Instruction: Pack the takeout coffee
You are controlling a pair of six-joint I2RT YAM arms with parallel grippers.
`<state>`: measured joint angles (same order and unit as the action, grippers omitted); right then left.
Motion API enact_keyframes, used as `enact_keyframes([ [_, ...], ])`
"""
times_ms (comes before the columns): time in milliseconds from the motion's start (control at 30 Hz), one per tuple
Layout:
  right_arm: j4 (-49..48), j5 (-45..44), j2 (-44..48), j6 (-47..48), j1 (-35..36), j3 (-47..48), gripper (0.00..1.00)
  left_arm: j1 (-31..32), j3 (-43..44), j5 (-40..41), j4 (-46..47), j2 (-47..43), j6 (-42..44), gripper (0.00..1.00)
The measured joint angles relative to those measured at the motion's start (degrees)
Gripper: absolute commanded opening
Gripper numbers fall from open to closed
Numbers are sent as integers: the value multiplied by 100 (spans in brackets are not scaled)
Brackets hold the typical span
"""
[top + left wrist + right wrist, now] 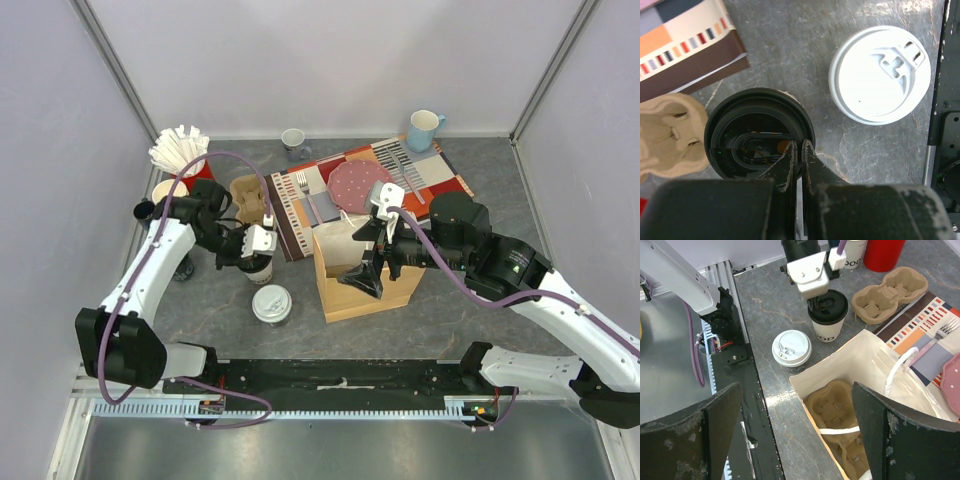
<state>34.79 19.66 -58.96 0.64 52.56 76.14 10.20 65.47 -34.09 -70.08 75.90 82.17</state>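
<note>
Presently, left gripper [800,152] is pinching only the lid [747,117] rim between its fingers [788,167], risking popping it off; right gripper [795,410] is gaping.

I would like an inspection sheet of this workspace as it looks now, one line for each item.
Surface: grey table, no spill seen.
Job's things: white cup with black lid and black cup with white lid stand upright near the paper bag; a carrier lies inside it.
Clutter: spare carrier, red cup of white sticks, grey mug, blue mug, placemat with plate and forks.
Grippers: left pincer shut at the rim of the black lid; right pincer open over the bag.
Cables: a purple cable along each arm.
Surroundings: plain walls; also a white cup by the red one and a dark cup behind the left arm.
</note>
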Motion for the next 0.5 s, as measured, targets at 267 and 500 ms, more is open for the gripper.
enact_keyframes([
  [267, 50, -798, 9, -214, 0, 37, 98, 66, 1569, -39, -393, 13, -1644, 2],
  [500, 59, -1794, 164, -494, 0, 199, 98, 245, 3143, -188, -597, -39, -3617, 2],
])
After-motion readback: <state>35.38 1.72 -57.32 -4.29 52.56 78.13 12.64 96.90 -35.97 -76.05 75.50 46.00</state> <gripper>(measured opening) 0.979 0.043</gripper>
